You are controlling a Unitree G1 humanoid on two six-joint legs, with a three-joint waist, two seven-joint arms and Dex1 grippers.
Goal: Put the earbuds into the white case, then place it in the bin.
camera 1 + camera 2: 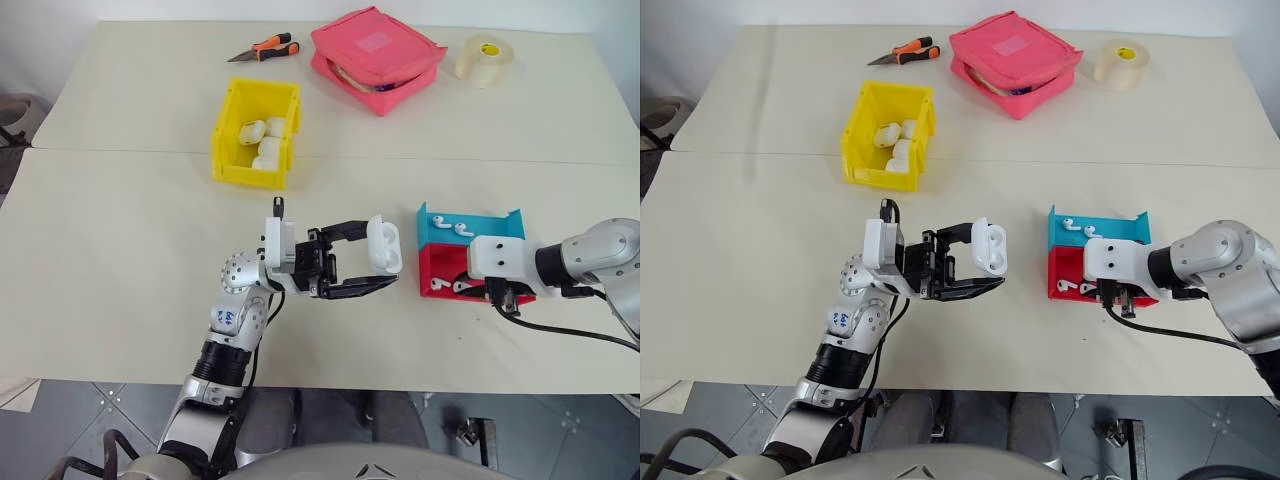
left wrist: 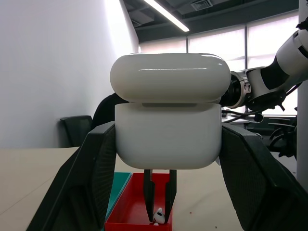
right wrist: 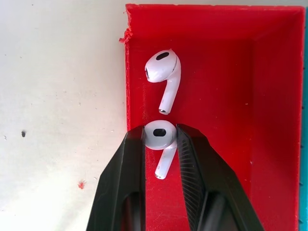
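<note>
My left gripper is shut on the white case, holding it above the table with its lid flipped up; the case sits between both black fingers. My right gripper reaches down into the red tray and is shut on the head of one of the earbuds. A second earbud lies loose just beyond it on the tray floor. The yellow bin stands further back on the left, holding several white cases.
A blue tray with two earbuds adjoins the red tray's far side. At the table's back lie orange-handled pliers, a pink pouch and a tape roll.
</note>
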